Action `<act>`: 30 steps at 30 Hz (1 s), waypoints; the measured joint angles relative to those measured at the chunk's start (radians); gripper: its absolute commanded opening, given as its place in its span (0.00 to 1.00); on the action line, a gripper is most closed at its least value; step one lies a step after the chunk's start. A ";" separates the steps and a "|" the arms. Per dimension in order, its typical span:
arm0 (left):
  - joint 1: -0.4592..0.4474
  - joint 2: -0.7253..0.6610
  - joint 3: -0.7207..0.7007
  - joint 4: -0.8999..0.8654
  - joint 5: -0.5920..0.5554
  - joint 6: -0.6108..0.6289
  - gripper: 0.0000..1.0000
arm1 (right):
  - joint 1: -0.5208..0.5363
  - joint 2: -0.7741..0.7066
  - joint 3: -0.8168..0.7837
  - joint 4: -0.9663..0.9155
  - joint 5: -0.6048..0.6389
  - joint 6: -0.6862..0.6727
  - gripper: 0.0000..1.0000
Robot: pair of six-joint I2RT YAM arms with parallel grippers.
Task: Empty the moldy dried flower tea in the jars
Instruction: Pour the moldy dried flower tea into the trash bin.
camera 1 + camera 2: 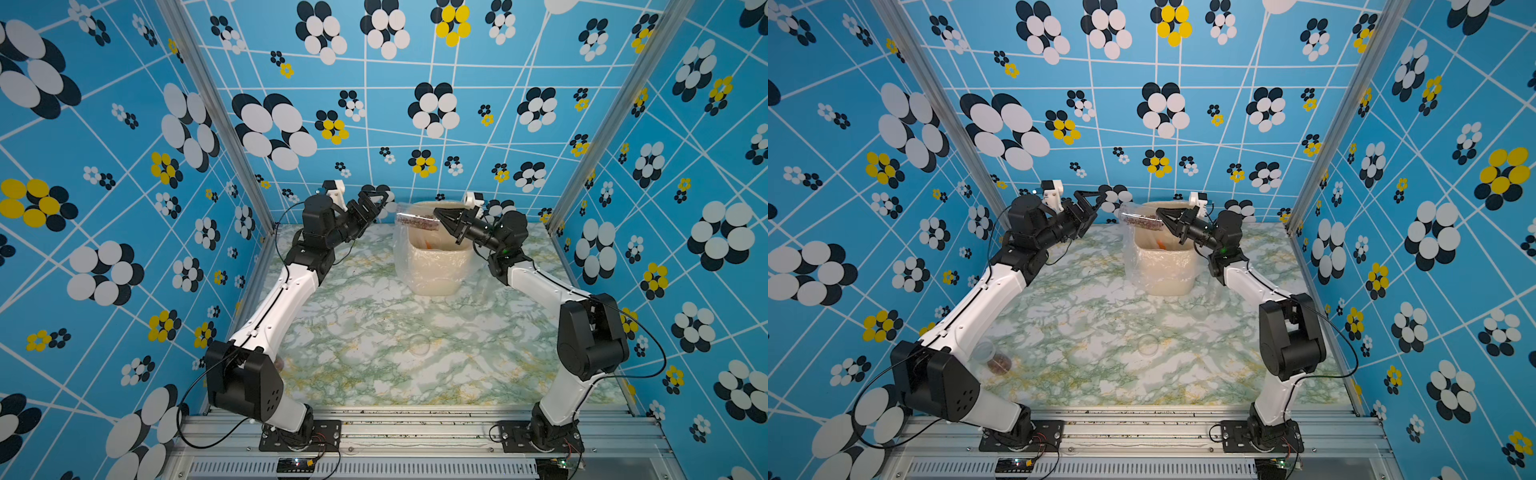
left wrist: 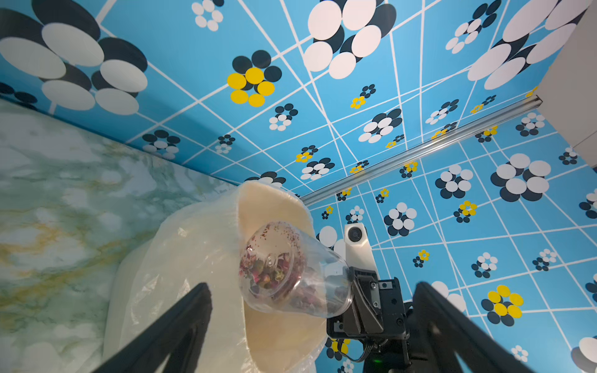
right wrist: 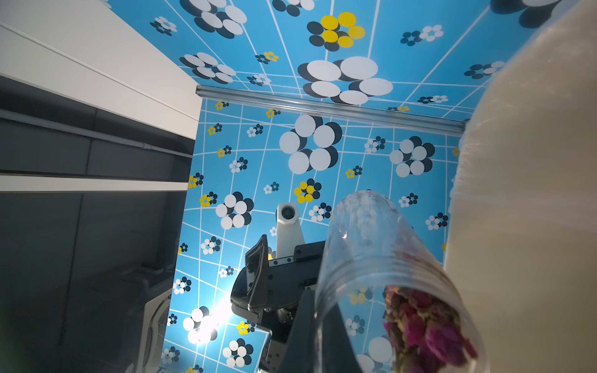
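Right gripper, as I read it, is clamped on one end of the jar, whose long axis lies roughly level across the mouth of the bin and points toward my nearby left gripper, jaws spread apart, with the dried flower tea inside.

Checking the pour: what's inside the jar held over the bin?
Reddish-brown dried flower tea lies along the jar's lower side; the end gripped by the right pincer is open.
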 measured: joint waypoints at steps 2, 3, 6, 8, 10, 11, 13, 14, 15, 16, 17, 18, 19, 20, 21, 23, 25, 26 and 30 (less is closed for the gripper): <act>0.000 0.024 0.002 0.000 0.023 -0.045 0.99 | 0.000 0.000 0.001 0.002 0.000 0.000 0.00; 0.000 0.037 0.002 0.000 0.034 -0.069 1.00 | 0.000 0.000 0.001 0.002 0.000 0.000 0.00; 0.000 0.071 0.002 0.010 0.055 -0.126 0.99 | 0.000 0.000 0.001 0.002 0.000 0.000 0.00; 0.000 0.083 0.001 0.029 0.063 -0.160 1.00 | 0.000 0.000 0.002 0.002 0.000 0.000 0.00; 0.000 0.089 0.001 0.069 0.070 -0.193 1.00 | 0.002 0.001 0.008 0.001 -0.001 0.001 0.00; 0.000 0.089 0.001 0.082 0.071 -0.202 0.99 | 0.002 0.002 0.012 0.001 -0.001 0.001 0.00; 0.000 0.091 0.000 0.119 0.074 -0.224 0.99 | 0.005 0.002 0.019 0.002 -0.002 0.003 0.00; -0.002 0.091 -0.001 0.137 0.074 -0.236 0.99 | 0.006 0.002 0.022 0.002 -0.002 0.004 0.00; -0.002 0.091 -0.006 0.155 0.074 -0.246 1.00 | 0.009 0.002 0.024 0.002 -0.001 0.004 0.00; -0.003 0.091 -0.011 0.169 0.074 -0.258 1.00 | 0.011 0.002 0.025 0.002 -0.002 0.004 0.00; -0.005 0.091 -0.014 0.174 0.072 -0.269 1.00 | 0.013 0.002 0.026 0.002 -0.002 0.004 0.00; -0.005 0.093 -0.015 0.176 0.072 -0.280 1.00 | 0.016 0.002 0.027 0.002 -0.003 0.005 0.00; -0.008 0.095 -0.015 0.176 0.071 -0.289 1.00 | 0.018 0.003 0.029 0.002 -0.003 0.006 0.00; -0.011 0.098 -0.015 0.175 0.070 -0.294 1.00 | 0.022 0.004 0.031 0.002 -0.003 0.008 0.00; -0.014 0.102 -0.015 0.172 0.069 -0.298 1.00 | 0.024 0.005 0.034 0.002 -0.004 0.008 0.00; -0.022 0.110 -0.014 0.158 0.068 -0.306 0.99 | 0.029 0.005 0.040 0.002 -0.004 0.011 0.00; -0.031 0.122 -0.008 0.137 0.066 -0.311 0.98 | 0.032 0.006 0.047 0.002 -0.004 0.011 0.00; -0.035 0.127 -0.005 0.127 0.066 -0.314 0.97 | 0.034 0.006 0.050 0.002 -0.004 0.011 0.00; -0.049 0.141 0.024 0.091 0.055 -0.319 0.89 | 0.035 0.012 0.054 0.002 -0.004 0.012 0.00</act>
